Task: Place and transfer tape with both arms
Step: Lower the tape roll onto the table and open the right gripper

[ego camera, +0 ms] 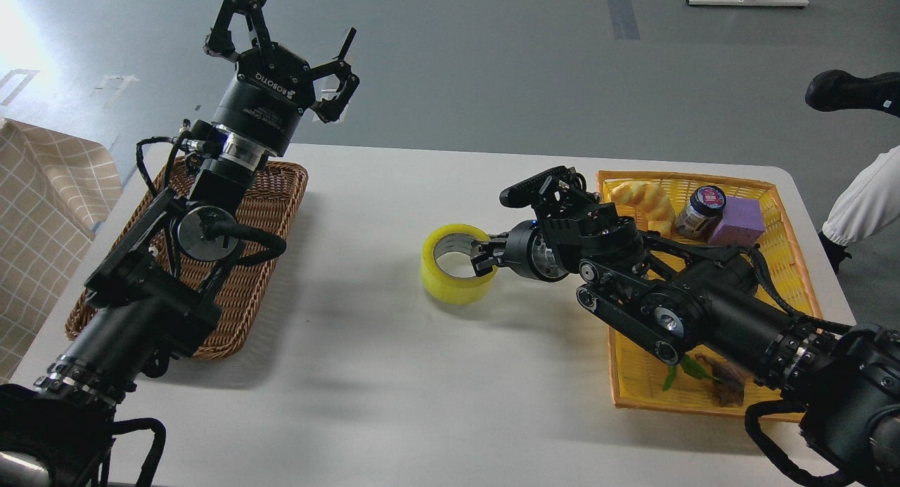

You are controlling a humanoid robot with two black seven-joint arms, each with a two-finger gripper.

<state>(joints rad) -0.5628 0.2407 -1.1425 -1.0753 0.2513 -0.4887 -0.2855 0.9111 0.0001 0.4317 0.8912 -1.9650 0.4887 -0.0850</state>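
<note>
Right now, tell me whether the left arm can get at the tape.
Probably yes. The left gripper is open and raised above the wicker basket, with bare table between it and the tape. But the right gripper holds the roll's near wall.

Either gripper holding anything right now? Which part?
The right gripper pinches the tape by its near-side wall, one finger inside the core. The left gripper is open, empty.

Bright, even overhead light, sharp focus.
Blown-out glare on the floor far left of the white table (394, 374); soft shadows on it; slight blur at frame edges.
</note>
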